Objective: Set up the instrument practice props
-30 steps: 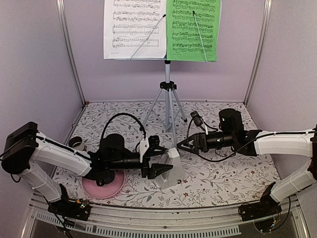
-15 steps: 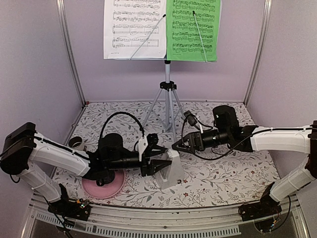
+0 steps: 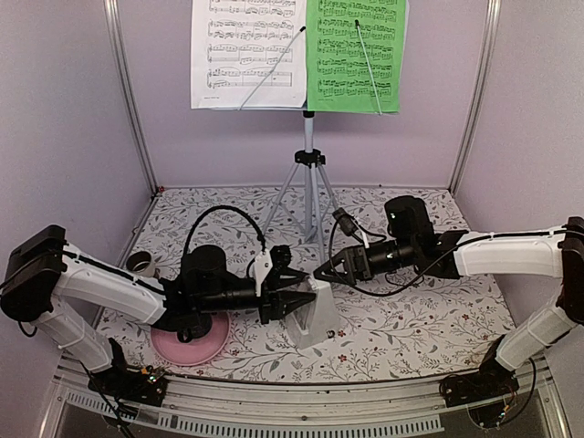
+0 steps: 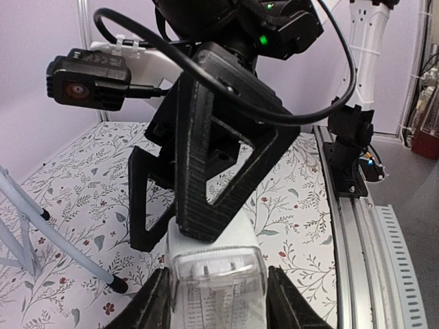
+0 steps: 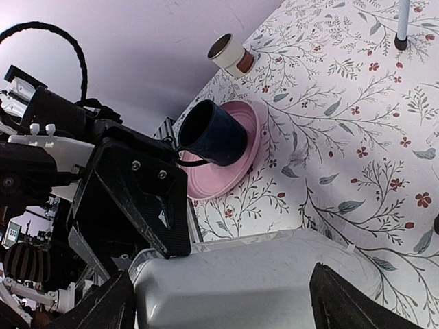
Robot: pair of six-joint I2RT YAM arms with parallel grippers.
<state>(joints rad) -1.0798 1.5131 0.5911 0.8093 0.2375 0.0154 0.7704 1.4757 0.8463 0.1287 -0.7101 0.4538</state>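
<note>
Where it sits, smooth white pyramid metronome [image 3: 318, 315]

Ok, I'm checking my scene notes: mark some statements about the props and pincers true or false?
The green sheet hangs right of the white sheet on the stand. True.
The dark mug stands on a green plate. False: it stands on the pink plate.
The right pincer is shut. False: its jaws stand open astride the metronome.
The left pincer is at the metronome too. True.
</note>
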